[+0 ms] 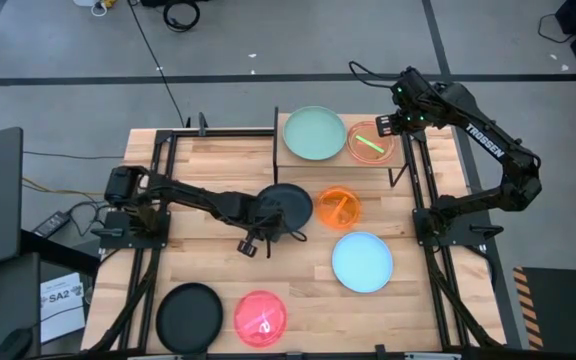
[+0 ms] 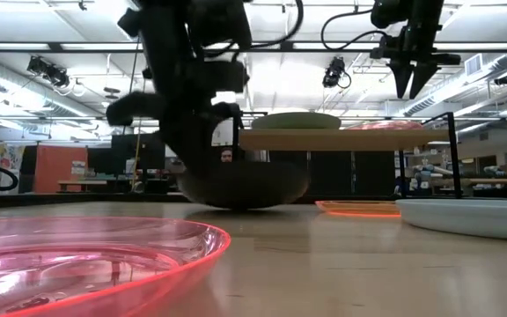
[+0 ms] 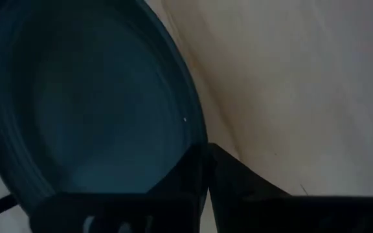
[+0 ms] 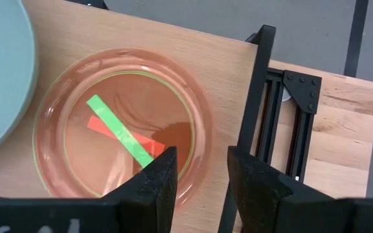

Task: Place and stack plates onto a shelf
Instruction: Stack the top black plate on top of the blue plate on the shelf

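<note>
My left gripper (image 1: 271,218) is shut on a black plate (image 1: 288,205) at the middle of the table. In the low view this plate (image 2: 240,187) shows under the left arm. On the shelf (image 1: 400,160) at the far edge rest a pale green plate (image 1: 314,133) and a pink translucent plate (image 1: 370,143) with a lime green stick lying in it. My right gripper (image 4: 203,175) is open above the shelf's right end, over that pink plate's (image 4: 118,123) rim, well clear of it in the low view (image 2: 412,75). My left gripper pinches the black plate's rim (image 3: 196,139) on its near-left side, one finger over the plate's inside and one outside. The fingers (image 3: 238,178) come slanting down from the table's left. Whether the plate is lifted clear of the table, I cannot tell.
An orange plate (image 1: 339,208) lies just right of the black one, a light blue plate (image 1: 362,261) nearer. At the near edge lie a second black plate (image 1: 189,316) and a red plate (image 1: 260,318). Black frame rails (image 1: 423,190) run along both table sides.
</note>
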Motion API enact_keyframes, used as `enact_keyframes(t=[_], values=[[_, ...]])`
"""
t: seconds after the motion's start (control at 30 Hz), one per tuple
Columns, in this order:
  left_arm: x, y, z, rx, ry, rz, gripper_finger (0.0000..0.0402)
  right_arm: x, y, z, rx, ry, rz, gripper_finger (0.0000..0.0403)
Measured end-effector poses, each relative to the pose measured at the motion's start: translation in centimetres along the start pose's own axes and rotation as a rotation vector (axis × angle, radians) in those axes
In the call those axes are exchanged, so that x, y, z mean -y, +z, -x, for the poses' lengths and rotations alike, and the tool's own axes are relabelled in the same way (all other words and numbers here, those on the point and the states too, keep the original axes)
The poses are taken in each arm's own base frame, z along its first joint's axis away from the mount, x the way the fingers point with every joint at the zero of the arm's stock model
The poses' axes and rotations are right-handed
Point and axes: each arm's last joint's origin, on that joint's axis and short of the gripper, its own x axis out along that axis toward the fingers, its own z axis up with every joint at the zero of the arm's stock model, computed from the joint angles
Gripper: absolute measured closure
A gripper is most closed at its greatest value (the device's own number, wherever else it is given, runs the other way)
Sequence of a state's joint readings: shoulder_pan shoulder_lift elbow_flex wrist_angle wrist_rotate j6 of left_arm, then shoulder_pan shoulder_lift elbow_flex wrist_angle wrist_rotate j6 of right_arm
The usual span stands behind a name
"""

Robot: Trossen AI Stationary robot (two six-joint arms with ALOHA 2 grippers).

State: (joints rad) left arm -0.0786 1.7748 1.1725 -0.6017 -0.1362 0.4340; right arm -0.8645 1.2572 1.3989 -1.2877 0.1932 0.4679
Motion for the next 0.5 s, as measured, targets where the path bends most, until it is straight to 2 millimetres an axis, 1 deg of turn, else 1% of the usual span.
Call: enact_keyframes(t=[0.3,0.5], values=[[-0.4,0.2,3.8,0.105,0.065,0.0,0.0385,-1.2,-0.6,0.3,-0.001,0.028,0.046,0.0261],[-0.6,0.2,5.7,0.159,0.097,-0.036,0.0385,-2.2,-1.2,0.6,0.007,0.036,0.059,0.026]])
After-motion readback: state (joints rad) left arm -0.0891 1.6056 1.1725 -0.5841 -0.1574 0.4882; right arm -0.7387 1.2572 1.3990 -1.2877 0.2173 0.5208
